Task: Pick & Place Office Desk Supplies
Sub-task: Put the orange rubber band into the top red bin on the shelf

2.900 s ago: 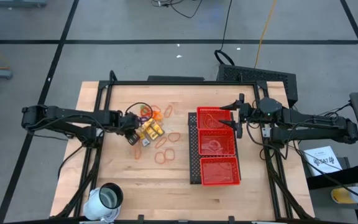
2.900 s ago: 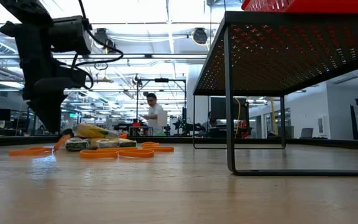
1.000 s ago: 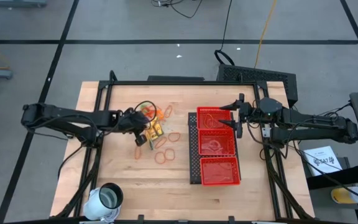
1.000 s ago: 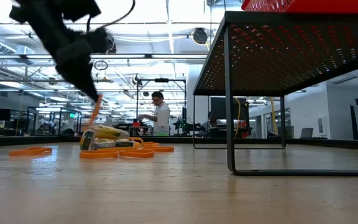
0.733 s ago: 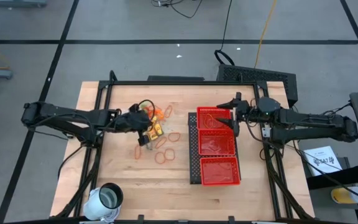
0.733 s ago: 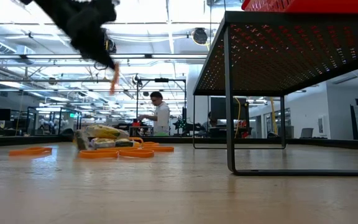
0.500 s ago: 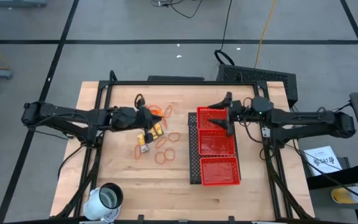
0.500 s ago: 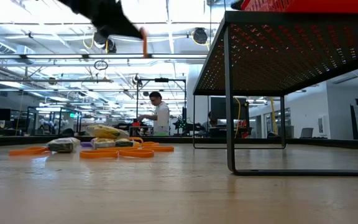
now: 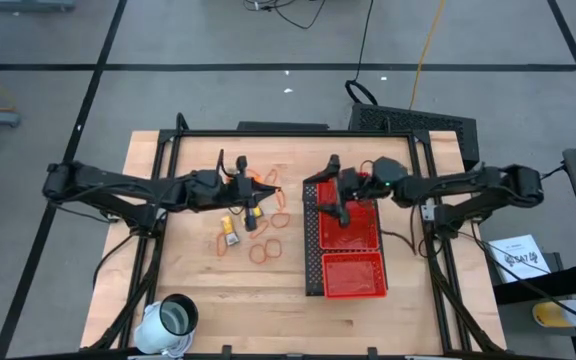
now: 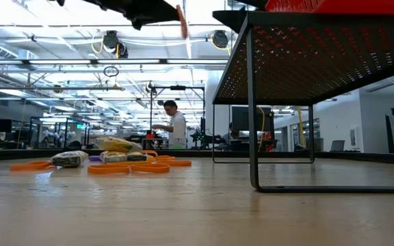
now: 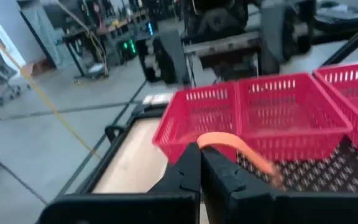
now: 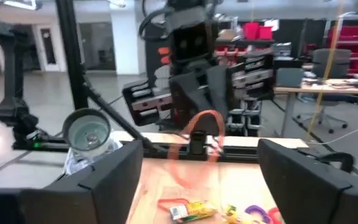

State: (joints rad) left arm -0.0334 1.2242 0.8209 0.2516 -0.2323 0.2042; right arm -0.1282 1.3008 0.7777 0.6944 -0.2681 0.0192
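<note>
At centre-left my left gripper (image 9: 265,190) was clamped on an orange rubber band (image 11: 238,147), now lifted off the pile of supplies (image 9: 251,222) and nearer the red trays (image 9: 351,275); bare wood lay open below; at centre-right my right gripper (image 9: 323,200), fingers spread and empty, had advanced over the trays' left edge.

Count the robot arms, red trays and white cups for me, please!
Robot arms: 2, the left arm and the right arm
Red trays: 3
White cup: 1
Total: 6
</note>
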